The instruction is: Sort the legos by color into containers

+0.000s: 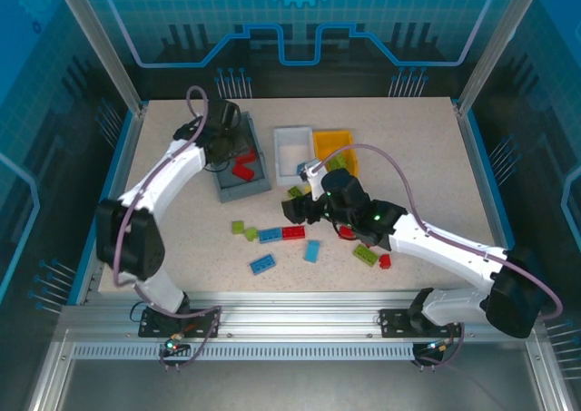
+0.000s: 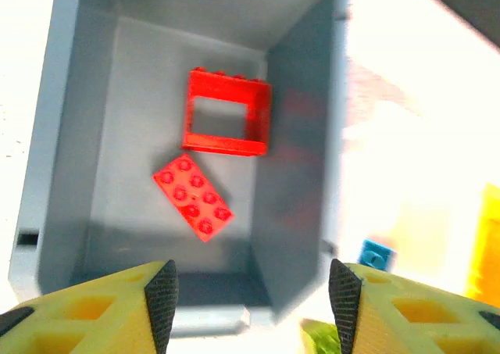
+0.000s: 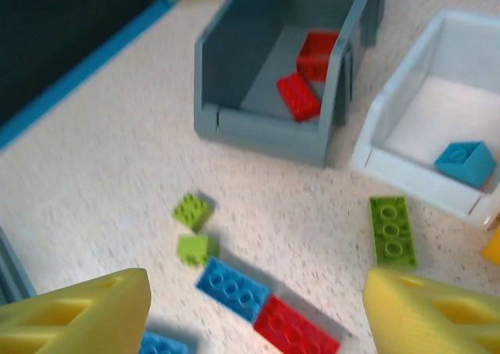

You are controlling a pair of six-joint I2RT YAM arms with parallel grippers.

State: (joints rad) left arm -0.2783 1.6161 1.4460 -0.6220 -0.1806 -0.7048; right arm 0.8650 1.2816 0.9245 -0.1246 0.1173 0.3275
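Observation:
My left gripper [image 1: 231,146] hangs over the dark grey container [image 1: 227,186], open with nothing between its fingers [image 2: 162,295]. Below it on the grey container's [image 2: 297,174] floor lie a red frame-shaped lego [image 2: 226,112] and a flat red lego [image 2: 193,196]. My right gripper [image 1: 290,213] stands open above loose legos in the middle of the table: a blue one [image 3: 234,289] touching a red one [image 3: 295,330], and two small green ones [image 3: 192,210]. A blue lego [image 3: 465,162] sits in the white container [image 3: 406,170]. The yellow container [image 1: 334,143] stands right of the white one.
More loose legos lie toward the near edge: blue ones [image 1: 263,264], a green one [image 1: 365,254] and a small red one [image 1: 385,260]. A long green lego [image 3: 392,230] rests just in front of the white container. Blue rails border the table.

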